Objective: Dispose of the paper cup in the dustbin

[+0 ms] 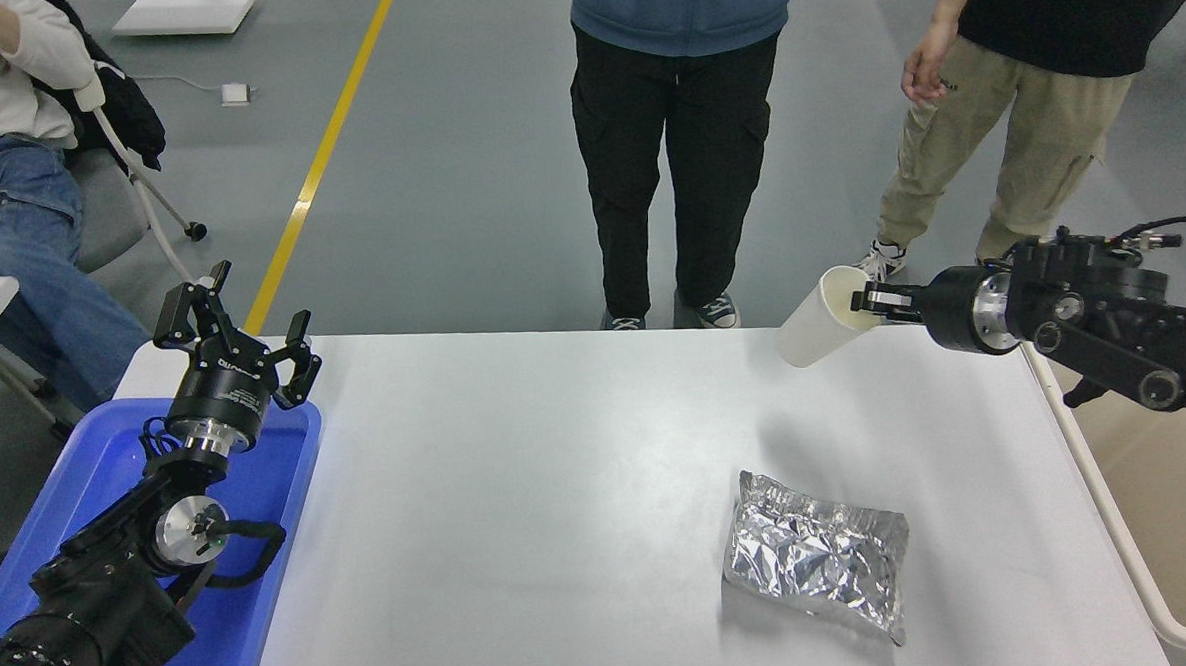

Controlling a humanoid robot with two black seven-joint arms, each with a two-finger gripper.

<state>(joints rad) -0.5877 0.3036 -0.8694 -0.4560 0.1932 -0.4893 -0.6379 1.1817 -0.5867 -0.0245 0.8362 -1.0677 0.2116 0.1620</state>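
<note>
The white paper cup hangs tilted in the air above the table's far right part, its cream mouth facing right. My right gripper is shut on the cup's rim, with one finger inside the mouth. The right arm comes in from the right edge, above the beige dustbin, which stands beside the table's right end and is partly hidden by the arm. My left gripper is open and empty, parked above the blue tray at the lower left.
A crinkled silver foil bag lies on the white table at the front right. A blue tray sits at the left end. Two people stand at the far side, and one person sits at the upper left.
</note>
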